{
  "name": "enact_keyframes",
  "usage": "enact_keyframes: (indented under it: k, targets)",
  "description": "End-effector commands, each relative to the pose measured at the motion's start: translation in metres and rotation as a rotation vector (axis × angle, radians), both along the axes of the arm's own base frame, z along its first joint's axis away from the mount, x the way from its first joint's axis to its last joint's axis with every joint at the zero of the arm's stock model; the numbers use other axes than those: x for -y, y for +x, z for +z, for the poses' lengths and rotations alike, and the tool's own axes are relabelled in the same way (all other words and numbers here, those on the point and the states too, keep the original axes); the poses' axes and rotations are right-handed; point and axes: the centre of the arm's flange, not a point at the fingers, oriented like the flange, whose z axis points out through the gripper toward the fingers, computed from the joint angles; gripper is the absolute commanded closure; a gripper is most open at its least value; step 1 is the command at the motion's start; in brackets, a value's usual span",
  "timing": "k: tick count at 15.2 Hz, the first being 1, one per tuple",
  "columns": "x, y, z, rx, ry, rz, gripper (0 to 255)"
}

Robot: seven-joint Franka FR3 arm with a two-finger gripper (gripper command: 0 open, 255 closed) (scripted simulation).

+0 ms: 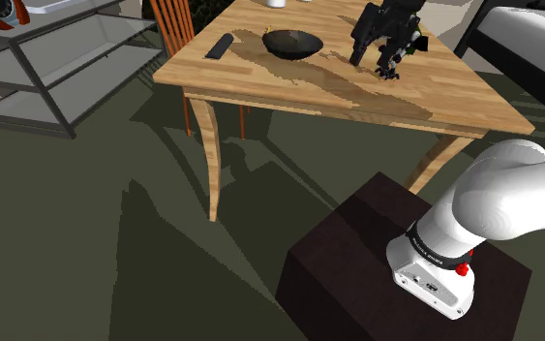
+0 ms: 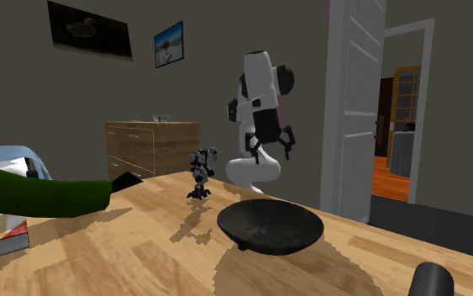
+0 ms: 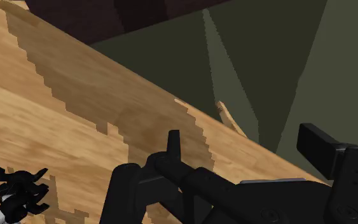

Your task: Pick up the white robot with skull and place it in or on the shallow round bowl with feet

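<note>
My gripper [image 3: 242, 145] hangs over the table [image 3: 75, 127], fingers apart and clasping nothing. The dark-legged robot figure [image 3: 20, 192] stands just beside it, outside one finger.

No writing, brand or number can be read anywhere in these views. The dark band [image 1: 437, 249] round the base of the white robot arm [image 1: 498, 199] carries faint pale marks (too small to make out as letters).
</note>
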Motion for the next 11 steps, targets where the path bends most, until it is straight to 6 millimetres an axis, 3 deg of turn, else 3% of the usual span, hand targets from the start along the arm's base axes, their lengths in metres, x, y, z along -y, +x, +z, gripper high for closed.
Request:
enact_keyframes:
  k: [1, 11]
  targets:
    - [0.000, 0.000, 0.000, 0.000, 0.000, 0.000, 0]
    - [0.119, 0.010, 0.025, 0.007, -0.070, 0.029, 0]
